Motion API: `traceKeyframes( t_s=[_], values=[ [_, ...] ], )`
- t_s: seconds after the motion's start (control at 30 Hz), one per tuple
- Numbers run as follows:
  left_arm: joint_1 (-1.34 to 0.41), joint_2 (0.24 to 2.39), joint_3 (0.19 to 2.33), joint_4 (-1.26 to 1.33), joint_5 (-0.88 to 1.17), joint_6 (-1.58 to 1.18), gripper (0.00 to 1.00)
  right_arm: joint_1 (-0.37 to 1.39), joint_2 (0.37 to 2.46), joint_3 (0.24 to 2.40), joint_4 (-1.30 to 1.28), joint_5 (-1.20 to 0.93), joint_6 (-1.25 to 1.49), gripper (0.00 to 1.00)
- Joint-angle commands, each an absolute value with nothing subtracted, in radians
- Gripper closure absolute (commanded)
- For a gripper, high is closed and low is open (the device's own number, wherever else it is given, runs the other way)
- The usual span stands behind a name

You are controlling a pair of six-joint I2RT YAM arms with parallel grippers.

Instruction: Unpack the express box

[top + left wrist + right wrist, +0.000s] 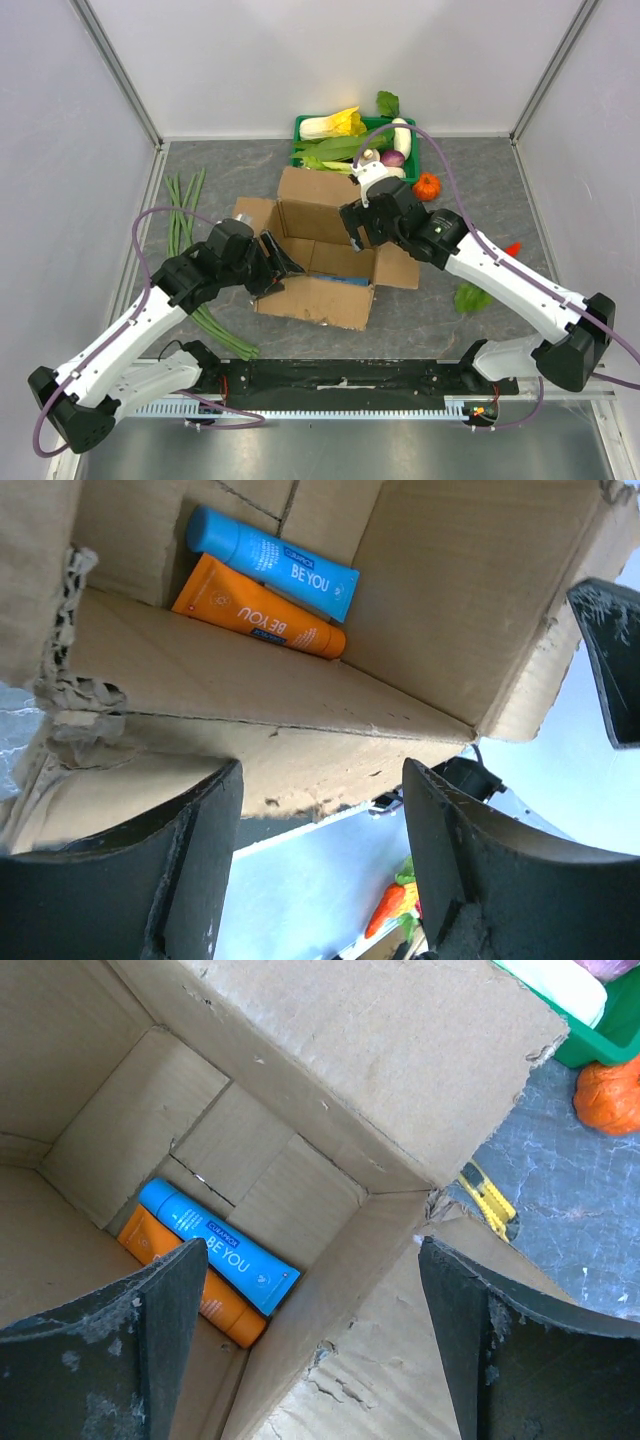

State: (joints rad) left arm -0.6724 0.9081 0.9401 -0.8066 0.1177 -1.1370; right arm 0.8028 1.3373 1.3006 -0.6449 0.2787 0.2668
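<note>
The express box [318, 300] is a brown carton in the middle of the table with its flaps folded out. A blue tube [215, 1245] and an orange tube [190, 1292] lie side by side on its floor. Both also show in the left wrist view, the blue tube [272, 560] above the orange tube [258, 616]. My left gripper [283, 262] is open and empty at the box's front wall, near its left corner, and cardboard [300, 750] fills its view just beyond the fingers. My right gripper [356, 236] is open and empty over the box's right wall [330, 1290].
A green tray [297, 128] of vegetables stands behind the box. An orange pumpkin [427, 186] and a yellow utility knife [488, 1200] lie to the box's right. Long green stalks [185, 215] lie at the left. A green leaf [470, 297] and a carrot [385, 905] lie at the right.
</note>
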Motion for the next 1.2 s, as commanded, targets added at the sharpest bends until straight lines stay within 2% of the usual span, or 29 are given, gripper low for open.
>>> traceKeyframes(
  t_s=[0.0,0.3,0.67,0.97,1.0,1.1,1.13,1.17],
  values=[
    [-0.686,0.917,0.907,-0.822,-0.001,-1.273,0.29,0.804,1.293,1.273,-0.612,0.272,0.299,0.07],
    [-0.684,0.960,0.917,-0.775,-0.163,-1.322,0.23,0.805,1.273,1.258,-0.571,0.160,0.235,0.10],
    [-0.652,1.060,0.994,-0.841,-0.155,-1.367,0.20,0.854,1.316,1.278,-0.552,0.092,0.193,0.12],
    [-0.601,1.181,1.034,-0.842,-0.034,-1.322,0.20,0.871,1.358,1.281,-0.545,0.103,0.155,0.11],
    [-0.600,1.198,1.035,-0.844,-0.031,-1.313,0.23,0.873,1.362,1.279,-0.543,0.103,0.147,0.12],
    [-0.589,1.213,1.046,-0.844,-0.018,-1.282,0.40,0.874,1.365,1.282,-0.543,0.103,0.146,0.11],
    [-0.589,1.216,1.052,-0.845,-0.020,-1.275,0.53,0.874,1.365,1.279,-0.543,0.103,0.146,0.11],
    [-0.589,1.213,1.055,-0.848,-0.026,-1.261,0.60,0.876,1.365,1.279,-0.543,0.098,0.144,0.11]
  ],
)
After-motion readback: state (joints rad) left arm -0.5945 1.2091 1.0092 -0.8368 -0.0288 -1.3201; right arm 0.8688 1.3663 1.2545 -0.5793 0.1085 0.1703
